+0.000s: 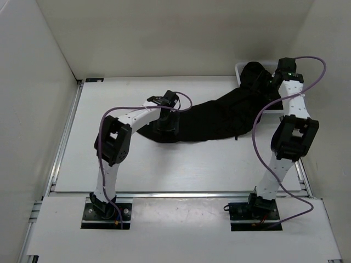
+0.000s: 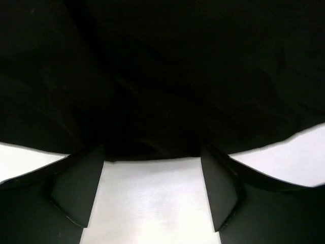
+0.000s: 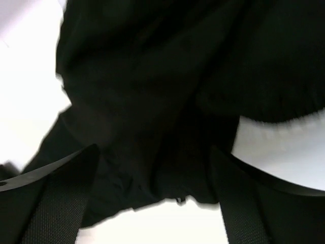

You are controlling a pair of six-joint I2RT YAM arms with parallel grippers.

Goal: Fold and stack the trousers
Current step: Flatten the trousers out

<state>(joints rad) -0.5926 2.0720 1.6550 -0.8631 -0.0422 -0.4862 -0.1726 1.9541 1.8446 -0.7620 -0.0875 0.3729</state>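
Left jaws, released, meet the trousers' (image 1: 214, 120) near-left edge; right jaws, also released, hover over their far-right end.

Bright even light, faint shadows, trousers (image 1: 219, 118) detailless black, right wrist view blurred

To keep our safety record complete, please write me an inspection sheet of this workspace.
surface: white table, no stains seen
job's things: black trousers, unfolded, stretched from the table's middle to the basket
clutter: white basket at the far right, partly under the trousers
grippers: left gripper, jaws apart at the trousers' edge; right gripper, jaws apart over the cloth
cables: left cable and right cable, purple, looping beside their arms
surroundings: white walls on three sides
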